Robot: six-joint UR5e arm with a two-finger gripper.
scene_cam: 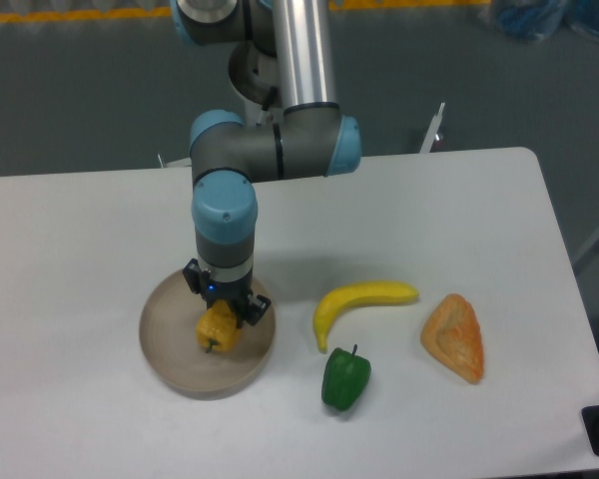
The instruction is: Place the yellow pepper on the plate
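Jaws gripping yellow pepper [218, 328] over plate [165, 344] ctr.

White table [429, 200] with rounded corners, matte top, evenly lit with soft shadows. Behind the table: dark grey floor [80, 90]. Yellow line [70, 14] on the floor along the far edge. Blue bundle [554, 18] beyond the table's far right corner, blurred.

obstacles right of plate [165, 349]: banana [359, 302], green pepper [345, 378], wedge [455, 337] | table [80, 230] left: open
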